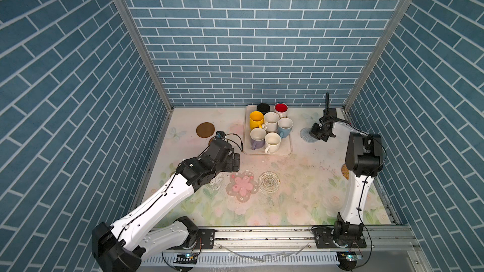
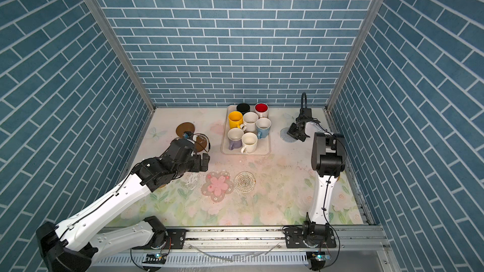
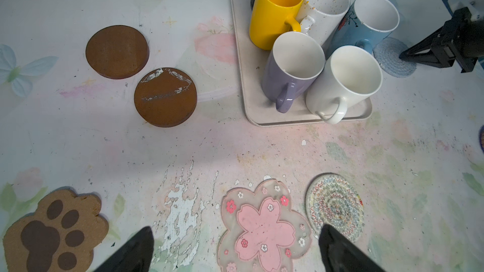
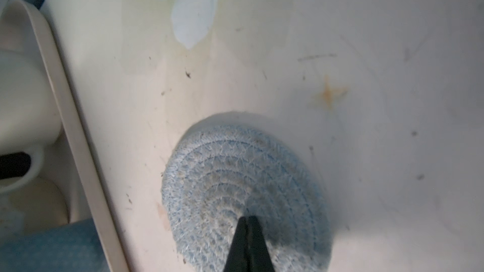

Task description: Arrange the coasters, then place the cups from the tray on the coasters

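Coasters first, and that looks like the step in hand. All seven cups (image 1: 271,121) crowd the tray (image 1: 286,146) at the middle of the tabletop's (image 1: 314,179) far edge, none lifted out.

The right gripper (image 4: 247,219) is down on the light blue coaster (image 4: 230,179), which sits between the tray's right rim and the tabletop's right edge. Its jaws are closed to a single point on the weave. That reads as a press rather than a pinch, a sensible way to slide a flat mat with no edge to grab.

The left gripper (image 3: 237,228) hangs over the pink flower coaster (image 3: 262,226) near mid-tabletop, jaws spread wide and empty. I'd say it's lining up on that mat. The white woven coaster (image 3: 335,206) lies just beside the flower.

The two brown discs (image 3: 117,51) sit close together toward the far left corner, perhaps too close for two handled cups. The paw coaster (image 3: 52,231) is by the left edge. The tan coaster (image 1: 345,172) hugs the right edge, half hidden behind the right arm (image 1: 362,158).
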